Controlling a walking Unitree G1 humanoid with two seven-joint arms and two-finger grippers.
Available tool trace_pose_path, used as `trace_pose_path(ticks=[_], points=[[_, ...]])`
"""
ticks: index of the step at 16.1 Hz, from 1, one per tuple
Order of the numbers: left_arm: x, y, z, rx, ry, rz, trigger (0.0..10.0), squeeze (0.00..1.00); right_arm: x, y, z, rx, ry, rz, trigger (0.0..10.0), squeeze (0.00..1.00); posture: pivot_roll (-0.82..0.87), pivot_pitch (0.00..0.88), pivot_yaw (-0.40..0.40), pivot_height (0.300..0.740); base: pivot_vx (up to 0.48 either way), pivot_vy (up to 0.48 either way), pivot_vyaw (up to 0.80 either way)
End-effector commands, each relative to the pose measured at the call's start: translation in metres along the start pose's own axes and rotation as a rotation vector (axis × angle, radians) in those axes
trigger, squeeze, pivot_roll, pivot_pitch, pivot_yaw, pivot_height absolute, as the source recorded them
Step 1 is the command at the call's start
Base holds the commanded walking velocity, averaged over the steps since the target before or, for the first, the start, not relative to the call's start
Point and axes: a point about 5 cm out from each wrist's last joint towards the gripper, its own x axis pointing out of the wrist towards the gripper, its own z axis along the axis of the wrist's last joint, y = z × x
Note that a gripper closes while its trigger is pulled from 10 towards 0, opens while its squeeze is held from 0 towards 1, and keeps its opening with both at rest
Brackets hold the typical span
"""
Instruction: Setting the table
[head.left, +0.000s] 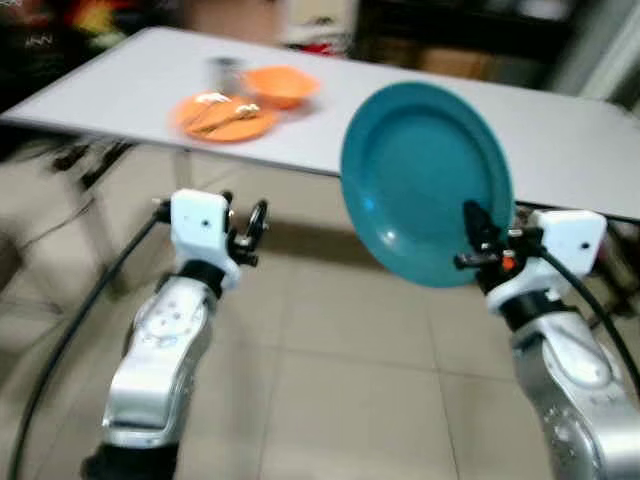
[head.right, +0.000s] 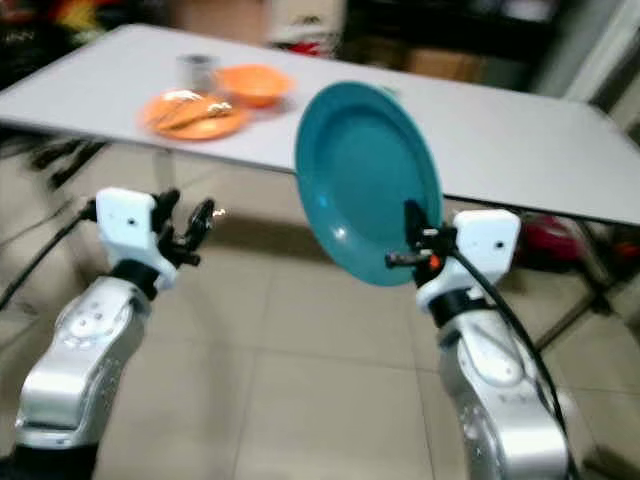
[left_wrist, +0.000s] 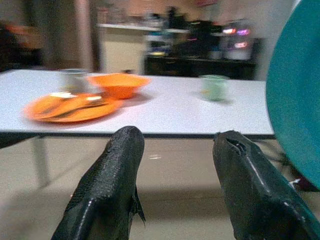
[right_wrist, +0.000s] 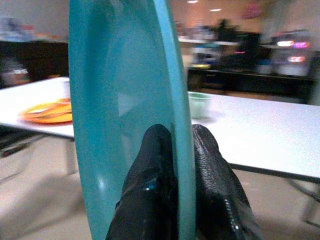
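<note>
A teal plate is held upright by its lower rim in the right gripper, whose jaws are clamped on the rim, one finger on each face. The plate is raised in the air in front of the near edge of a white tabletop, above a tiled floor. The left gripper is raised on the robot's left, short of the tabletop edge; its jaws are parted and nothing is between them.

On the tabletop, well to the left of the teal plate, an orange plate is set with what looks like cutlery on it, blurred. An orange bowl is just beside it, and a small grey cup is seen close behind them. In the left wrist view a pale green cup stands farther along the tabletop.
</note>
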Motion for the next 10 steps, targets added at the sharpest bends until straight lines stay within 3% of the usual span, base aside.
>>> trace_pose_path(ticks=[1,10], points=[[-0.0003,-0.0035,0.004,0.013,-0.014,-0.025,10.0,0.0,0.0006,-0.0019,0.0077,-0.007,-0.035,-0.012,10.0,0.0,-0.04,0.0,-0.072,0.74,0.428,0.0,-0.41],[-0.0045,0.0003,-0.0015,0.03,0.014,-0.03,10.0,0.0,-0.0044,-0.0018,0.0025,-0.001,-0.018,-0.016,10.0,0.0,-0.03,0.0,-0.059,0.74,0.423,0.0,0.0]])
